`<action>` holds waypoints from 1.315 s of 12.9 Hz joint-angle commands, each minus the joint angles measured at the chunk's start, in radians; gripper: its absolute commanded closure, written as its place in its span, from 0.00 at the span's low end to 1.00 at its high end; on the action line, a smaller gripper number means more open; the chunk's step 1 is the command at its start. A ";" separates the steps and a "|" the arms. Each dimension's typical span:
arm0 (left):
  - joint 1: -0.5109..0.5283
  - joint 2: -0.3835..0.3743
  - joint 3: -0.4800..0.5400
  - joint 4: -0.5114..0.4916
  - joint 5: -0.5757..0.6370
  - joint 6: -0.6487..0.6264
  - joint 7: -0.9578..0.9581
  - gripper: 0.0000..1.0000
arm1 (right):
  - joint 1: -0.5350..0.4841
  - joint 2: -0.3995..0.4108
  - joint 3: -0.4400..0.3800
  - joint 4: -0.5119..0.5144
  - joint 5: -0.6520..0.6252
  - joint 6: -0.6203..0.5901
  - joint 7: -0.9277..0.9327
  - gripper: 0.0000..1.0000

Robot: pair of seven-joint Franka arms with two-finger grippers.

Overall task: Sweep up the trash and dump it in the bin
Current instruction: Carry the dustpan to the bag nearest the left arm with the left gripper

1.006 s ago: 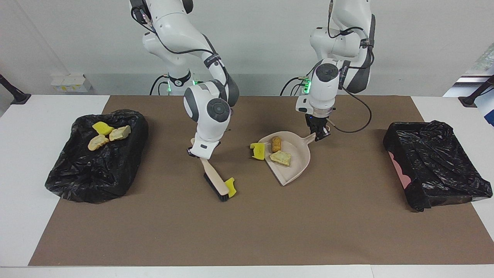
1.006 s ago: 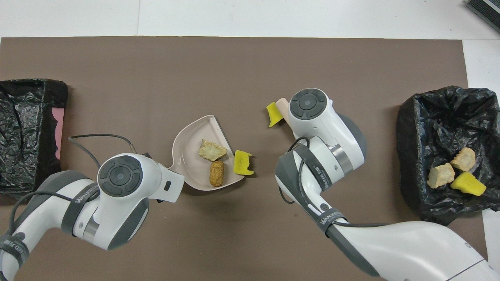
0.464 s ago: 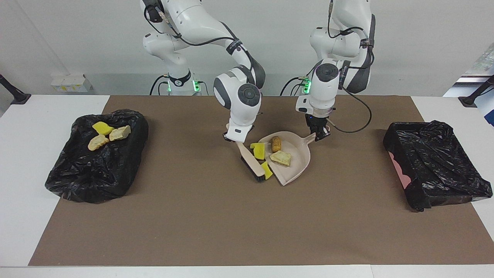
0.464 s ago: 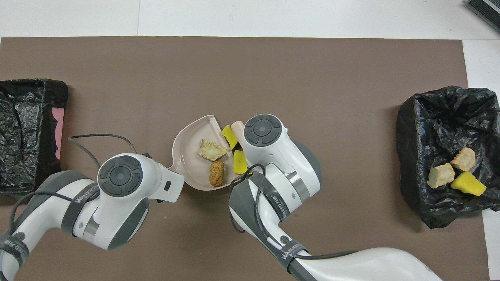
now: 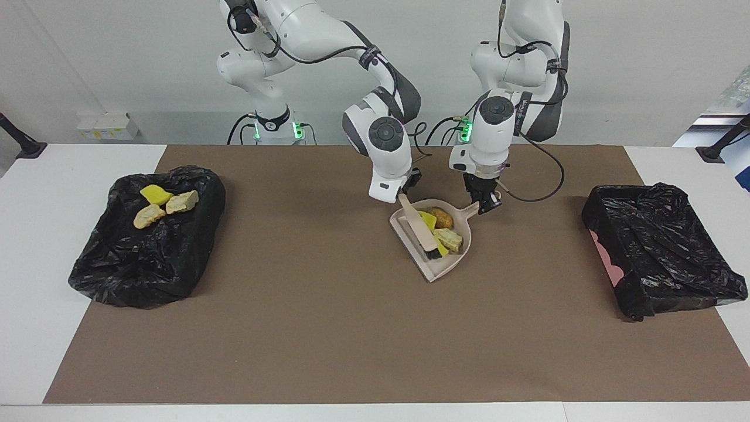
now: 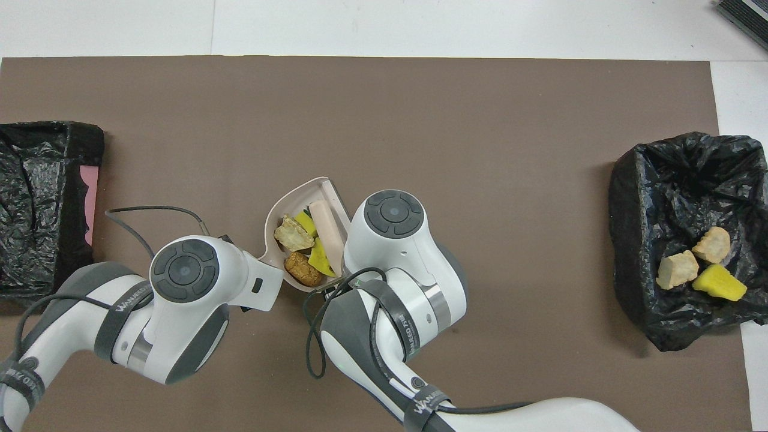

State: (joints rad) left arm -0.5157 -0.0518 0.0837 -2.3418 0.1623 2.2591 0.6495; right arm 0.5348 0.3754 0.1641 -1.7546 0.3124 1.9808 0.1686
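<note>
A: Trash (image 5: 440,230) sits in the dustpan (image 5: 432,266), brush (image 5: 420,230) across it.
B: Right gripper (image 5: 404,195) pinches the brush, left gripper (image 5: 484,204) the handle; I'd withdraw the brush, keeping the pan level.

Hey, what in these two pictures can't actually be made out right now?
- Right gripper grip on the brush: overhead, its own wrist covers it.
- Left gripper on the dustpan handle: overhead, hidden under the wrist.
- Bin at the left arm's end: cut off overhead.
</note>
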 commanded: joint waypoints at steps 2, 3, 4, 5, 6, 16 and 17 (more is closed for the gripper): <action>0.009 0.006 -0.004 -0.011 0.009 0.040 -0.004 1.00 | -0.027 -0.024 0.000 -0.016 0.019 -0.006 0.003 1.00; 0.019 0.006 -0.004 -0.011 0.009 0.043 -0.001 1.00 | -0.048 -0.035 -0.001 -0.016 0.014 -0.023 0.006 1.00; 0.025 0.007 -0.004 -0.011 0.009 0.051 0.008 1.00 | -0.074 -0.041 -0.001 -0.016 0.010 -0.051 0.008 1.00; 0.028 0.009 -0.004 -0.010 0.009 0.062 0.021 1.00 | -0.100 -0.056 -0.003 -0.014 0.002 -0.083 0.011 1.00; 0.029 0.013 -0.004 -0.008 0.009 0.068 0.033 1.00 | -0.127 -0.073 -0.003 -0.014 -0.019 -0.112 0.012 1.00; 0.190 -0.025 0.001 0.074 0.009 -0.005 0.385 1.00 | -0.043 -0.205 0.006 -0.162 -0.148 -0.154 0.383 1.00; 0.239 -0.037 0.002 0.090 0.009 -0.042 0.422 1.00 | -0.006 -0.222 0.005 -0.193 -0.147 -0.137 0.426 1.00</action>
State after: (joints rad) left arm -0.3495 -0.0413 0.0903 -2.2765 0.1624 2.2842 0.9908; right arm 0.4844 0.2398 0.1621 -1.8374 0.1759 1.7891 0.5073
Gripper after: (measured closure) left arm 0.687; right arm 0.744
